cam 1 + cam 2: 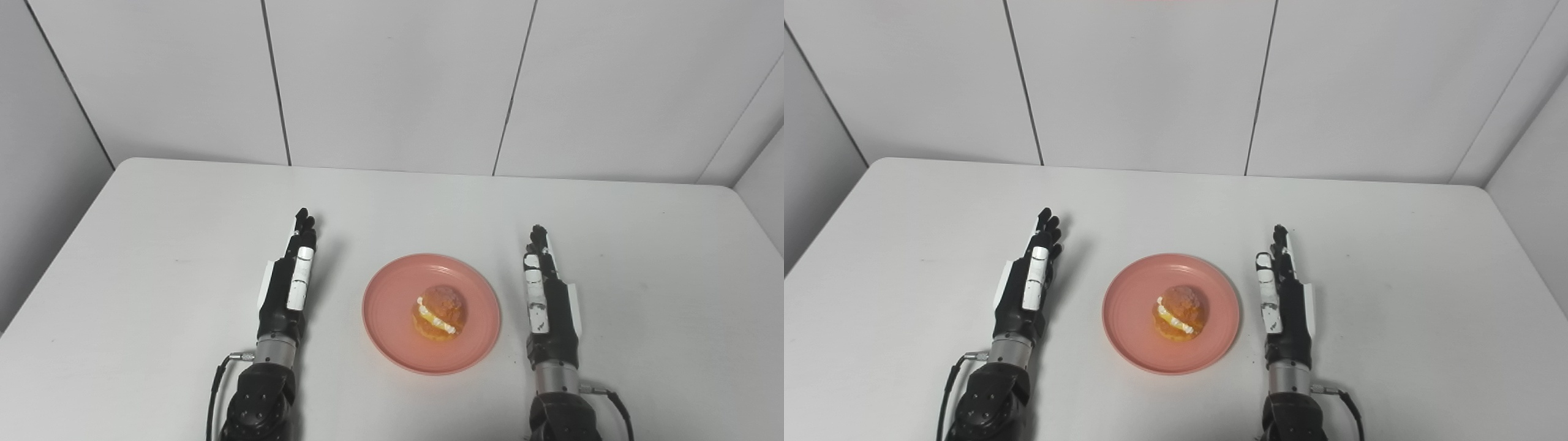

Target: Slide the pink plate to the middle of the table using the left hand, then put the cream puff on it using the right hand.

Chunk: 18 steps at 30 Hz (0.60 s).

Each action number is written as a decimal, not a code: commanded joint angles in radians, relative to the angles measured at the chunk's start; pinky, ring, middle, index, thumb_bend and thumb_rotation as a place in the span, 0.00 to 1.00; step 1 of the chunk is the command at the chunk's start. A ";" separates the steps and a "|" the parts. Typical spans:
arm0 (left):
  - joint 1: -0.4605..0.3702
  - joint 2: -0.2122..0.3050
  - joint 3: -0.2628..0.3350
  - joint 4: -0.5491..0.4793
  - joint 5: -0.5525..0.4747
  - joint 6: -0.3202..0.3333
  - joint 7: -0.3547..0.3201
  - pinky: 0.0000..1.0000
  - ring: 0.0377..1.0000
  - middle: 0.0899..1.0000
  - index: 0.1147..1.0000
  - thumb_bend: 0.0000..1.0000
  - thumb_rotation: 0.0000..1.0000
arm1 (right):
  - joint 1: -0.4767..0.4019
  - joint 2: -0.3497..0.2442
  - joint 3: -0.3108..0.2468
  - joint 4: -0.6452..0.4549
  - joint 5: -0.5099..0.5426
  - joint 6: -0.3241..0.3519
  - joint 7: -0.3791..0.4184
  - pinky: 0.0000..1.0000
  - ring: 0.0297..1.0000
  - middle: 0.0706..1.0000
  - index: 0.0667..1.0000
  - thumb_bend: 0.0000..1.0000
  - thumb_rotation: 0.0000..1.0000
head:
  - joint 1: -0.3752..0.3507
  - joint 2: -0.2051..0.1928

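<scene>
Pink plate [392, 294] sits mid-tabletop [153, 214] with the puff [438, 312] on it. Left hand [291, 282] and right hand [545, 294] flank it, fingers straight, holding nothing; they seem just above the surface. Careless retreat could bump the plate and roll the puff.

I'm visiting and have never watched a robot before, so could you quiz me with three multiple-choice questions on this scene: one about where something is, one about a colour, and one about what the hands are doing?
1. Where is the cream puff?
A. on the plate
B. on the bare table
C. in the right hand

2. What colour is the plate?
A. blue
B. pink
C. green

3. What are the left hand and right hand holding?
A. the plate
B. the cream puff
C. nothing

Answers:
1 A, the puff sits near the plate's middle.
2 B, the rim and face are pink.
3 C, both hands lie open beside the plate, apart from it.
</scene>
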 commanded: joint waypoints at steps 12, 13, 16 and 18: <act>-0.005 -0.020 0.007 -0.046 -0.019 -0.009 0.004 1.00 1.00 1.00 1.00 0.79 0.98 | 0.022 0.016 0.004 -0.051 0.032 0.051 0.001 0.99 0.97 0.97 0.95 0.82 0.98 | -0.001 -0.006; -0.004 -0.022 0.007 -0.049 -0.018 -0.005 0.005 1.00 1.00 1.00 1.00 0.79 0.98 | 0.023 0.016 0.005 -0.054 0.035 0.053 0.001 0.98 0.97 0.96 0.95 0.81 0.98 | -0.001 -0.006; -0.003 -0.022 0.006 -0.055 -0.010 0.001 0.006 1.00 1.00 1.00 1.00 0.78 0.99 | 0.024 0.016 0.006 -0.057 0.037 0.055 -0.002 0.97 0.96 0.96 0.94 0.81 0.98 | -0.002 -0.008; -0.003 -0.020 0.005 -0.051 -0.008 -0.003 0.004 1.00 1.00 1.00 1.00 0.78 1.00 | 0.025 0.018 0.006 -0.057 0.039 0.057 -0.004 0.97 0.96 0.96 0.95 0.81 0.97 | -0.004 -0.011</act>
